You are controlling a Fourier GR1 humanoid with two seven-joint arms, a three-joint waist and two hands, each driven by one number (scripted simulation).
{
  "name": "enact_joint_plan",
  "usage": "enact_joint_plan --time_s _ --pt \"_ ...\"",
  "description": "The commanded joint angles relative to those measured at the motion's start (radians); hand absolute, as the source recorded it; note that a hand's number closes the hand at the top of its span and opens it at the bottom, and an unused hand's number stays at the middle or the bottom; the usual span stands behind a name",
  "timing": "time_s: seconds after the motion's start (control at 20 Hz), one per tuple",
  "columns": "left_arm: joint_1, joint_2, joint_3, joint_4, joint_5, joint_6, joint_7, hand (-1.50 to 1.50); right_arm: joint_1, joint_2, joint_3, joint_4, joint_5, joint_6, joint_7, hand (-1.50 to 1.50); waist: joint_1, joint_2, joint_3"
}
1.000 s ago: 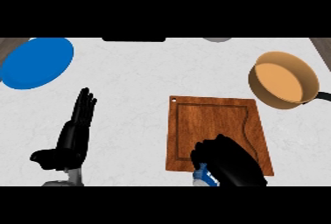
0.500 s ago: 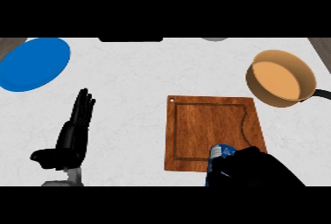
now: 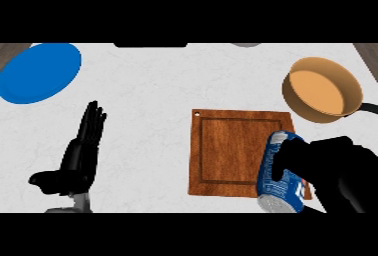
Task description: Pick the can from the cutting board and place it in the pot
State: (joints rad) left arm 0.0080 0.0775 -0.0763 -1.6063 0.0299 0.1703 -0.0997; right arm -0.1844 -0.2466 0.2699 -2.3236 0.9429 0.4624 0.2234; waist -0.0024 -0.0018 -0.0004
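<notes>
Gripping the can (image 3: 279, 175), right robot hand (image 3: 325, 162) over cutting board (image 3: 232, 150).

— What does the desk (image 3: 170, 90) look like?
— White, with faint grey marbling. It fills nearly the whole view and is evenly lit, with no strong shadows.
— Anything at its far edge?
— A dark flat shape (image 3: 150, 45) sits at the top middle, and a small grey object (image 3: 246, 44) just right of it; both are cut off, so I cannot tell what they are.
— And the corners?
— Brownish strips show at the top left (image 3: 9, 50) and top right (image 3: 368, 52), possibly floor beyond the desk.
</notes>
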Motion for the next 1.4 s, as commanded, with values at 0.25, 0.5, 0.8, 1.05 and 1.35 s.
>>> enact_joint_plan --time_s 0.25,0.5,0.8,1.05,1.35 --pt "0.025 -0.003 0.0 -0.046 0.0 -0.016 0.019 0.0 -0.099 -0.053 -0.323 0.087 -0.109 0.042 -0.049 1.5 0.004 0.001 0.001" --pt "0.065 -0.004 -0.005 0.004 -0.004 -0.041 -0.059 0.0 -0.275 -0.141 -0.467 0.409 -0.15 -0.011 -0.16 1.5 0.015 0.004 0.0" --pt "-0.006 0.002 0.015 -0.018 0.002 -0.034 0.025 0.0 -0.391 -0.211 -0.502 0.725 -0.099 -0.134 -0.291 1.5 0.019 0.005 0.001" --pt "0.082 -0.048 -0.058 -0.067 -0.06 0.007 -0.009 0.0 -0.425 -0.267 -0.54 0.955 -0.116 -0.178 -0.424 1.5 0.02 0.004 0.001" --pt "-0.007 -0.027 -0.009 -0.028 -0.021 -0.02 0.017 0.0 -0.501 -0.309 -0.492 1.265 -0.058 -0.209 -0.55 1.5 0.028 0.008 0.001"
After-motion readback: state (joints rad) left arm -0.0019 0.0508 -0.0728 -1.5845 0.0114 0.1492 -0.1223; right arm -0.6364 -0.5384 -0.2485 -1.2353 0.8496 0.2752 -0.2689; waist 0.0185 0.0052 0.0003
